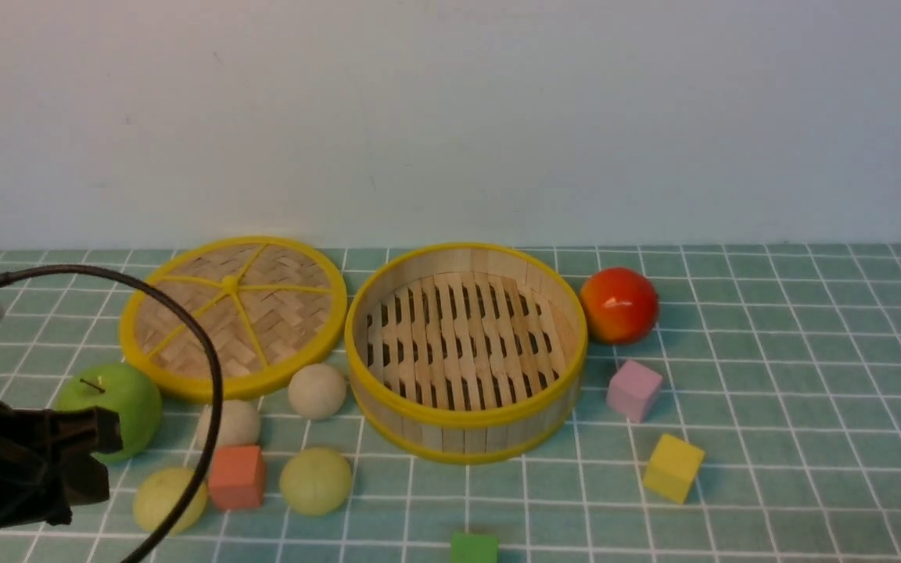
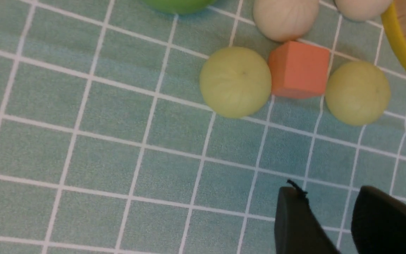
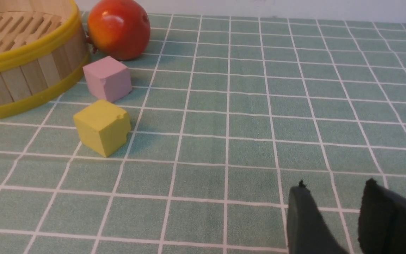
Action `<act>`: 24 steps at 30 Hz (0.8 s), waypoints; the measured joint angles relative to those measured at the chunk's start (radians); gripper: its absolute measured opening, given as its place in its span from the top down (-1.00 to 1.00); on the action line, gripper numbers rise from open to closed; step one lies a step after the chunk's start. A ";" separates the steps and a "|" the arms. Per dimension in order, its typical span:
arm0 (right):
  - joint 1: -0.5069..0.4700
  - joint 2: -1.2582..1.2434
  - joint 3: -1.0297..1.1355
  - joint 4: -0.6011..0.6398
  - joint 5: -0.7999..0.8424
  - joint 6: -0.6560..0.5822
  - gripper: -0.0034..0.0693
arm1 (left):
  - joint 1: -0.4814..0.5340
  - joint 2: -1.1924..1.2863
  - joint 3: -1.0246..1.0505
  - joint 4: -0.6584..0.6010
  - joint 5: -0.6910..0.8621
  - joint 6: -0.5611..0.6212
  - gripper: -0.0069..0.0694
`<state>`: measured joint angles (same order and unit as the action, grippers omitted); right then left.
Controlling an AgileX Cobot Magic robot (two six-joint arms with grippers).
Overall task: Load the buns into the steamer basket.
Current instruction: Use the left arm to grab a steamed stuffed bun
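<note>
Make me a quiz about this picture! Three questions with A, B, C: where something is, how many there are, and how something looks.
1. The steamer basket is: A empty, B full, C upside down.
2. How many buns lie on the tablecloth? A two, B four, C six.
3. The orange cube sits: A inside the steamer basket, B between the two yellow-green buns, C far from every bun.

Answers: 1 A, only its bare slatted floor shows inside. 2 B, two are off-white and two yellow-green. 3 B, a yellow-green bun lies on each side of it.
</note>
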<state>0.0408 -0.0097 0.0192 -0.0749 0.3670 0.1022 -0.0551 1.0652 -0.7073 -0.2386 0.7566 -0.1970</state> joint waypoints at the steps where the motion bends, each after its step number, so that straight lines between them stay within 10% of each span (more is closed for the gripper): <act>1: 0.000 0.000 0.000 0.000 0.000 0.000 0.25 | 0.000 0.000 -0.002 -0.003 0.002 0.005 0.19; 9: 0.000 0.000 0.000 0.000 0.000 0.000 0.25 | -0.114 0.178 -0.136 0.006 0.064 0.076 0.19; 18: 0.000 0.000 0.000 -0.001 0.000 0.000 0.25 | -0.259 0.427 -0.280 0.384 0.100 -0.239 0.19; 24: 0.000 0.000 0.000 -0.001 0.000 0.000 0.25 | -0.244 0.529 -0.290 0.413 0.072 -0.280 0.19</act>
<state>0.0408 -0.0097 0.0192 -0.0758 0.3670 0.1022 -0.2992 1.5946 -0.9975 0.1749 0.8288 -0.4767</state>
